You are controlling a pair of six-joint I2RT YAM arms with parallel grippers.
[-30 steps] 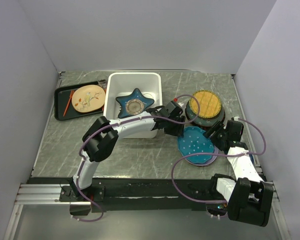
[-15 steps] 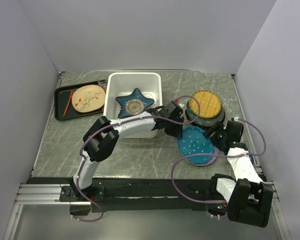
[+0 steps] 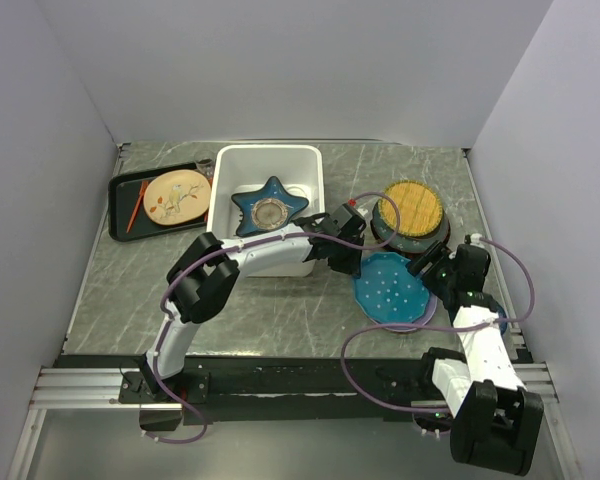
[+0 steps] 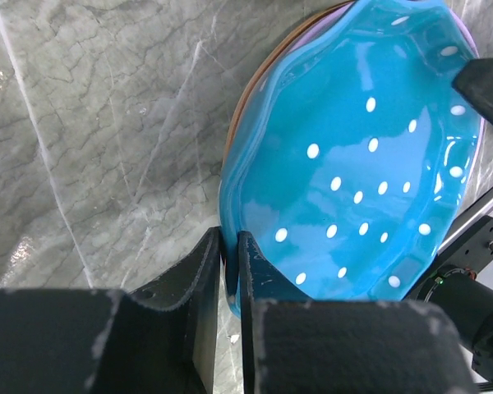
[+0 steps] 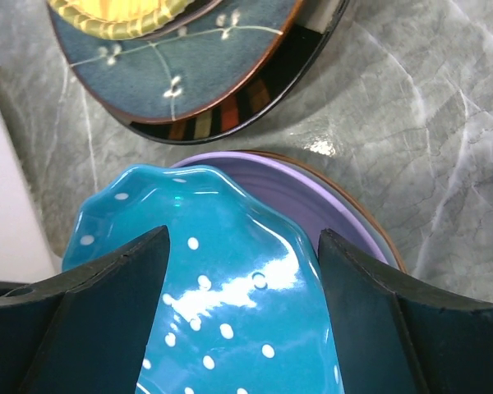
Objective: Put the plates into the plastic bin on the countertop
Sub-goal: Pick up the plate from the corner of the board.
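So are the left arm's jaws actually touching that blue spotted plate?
Touching. The left wrist view shows the rim of the teal dotted plate pinched between the two jaws, which have closed onto it.

Flat black tray (image 3: 119,198) sat in the far left corner, thin orange-red stick (image 3: 135,207) lay slantwise on its left side, plain white walls (image 3: 280,70) stood around
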